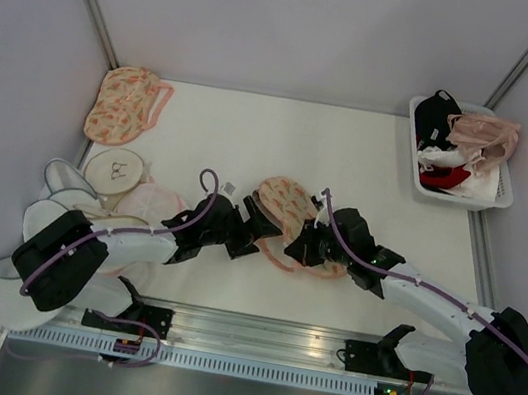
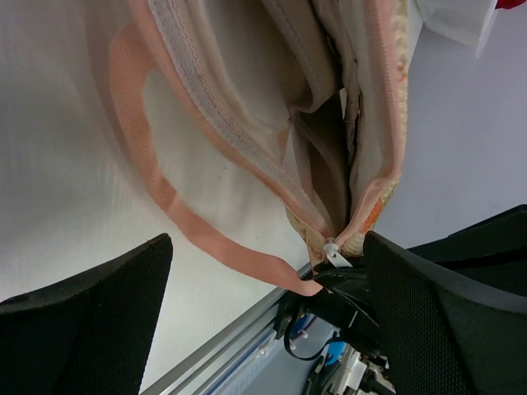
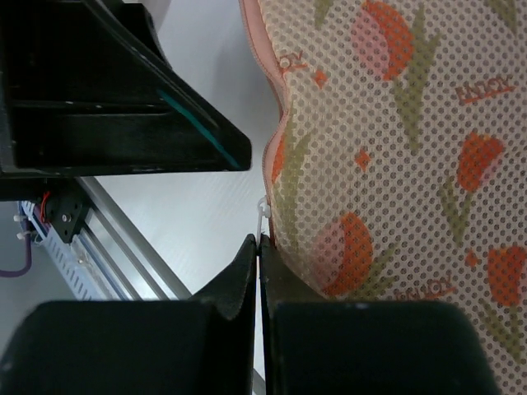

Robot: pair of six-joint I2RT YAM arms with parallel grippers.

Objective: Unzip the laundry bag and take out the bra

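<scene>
The peach floral laundry bag (image 1: 287,210) lies in the middle of the table between my two grippers. In the left wrist view its zip stands open along the pink trim, and the tan-beige bra (image 2: 319,70) shows inside. The pink loop (image 2: 169,197) trails over the table. My left gripper (image 1: 258,221) is open and empty at the bag's left edge, its pads (image 2: 99,304) wide apart. My right gripper (image 1: 304,249) is shut on the white zip pull (image 3: 263,216) at the bag's near edge (image 3: 395,148). The pull also shows in the left wrist view (image 2: 336,255).
A second floral pouch (image 1: 125,103) lies at the back left. Several white round mesh bags (image 1: 111,172) are stacked at the left. A white basket (image 1: 495,196) with black, red and pale pink garments stands at the back right. A metal rail (image 1: 251,332) runs along the near edge.
</scene>
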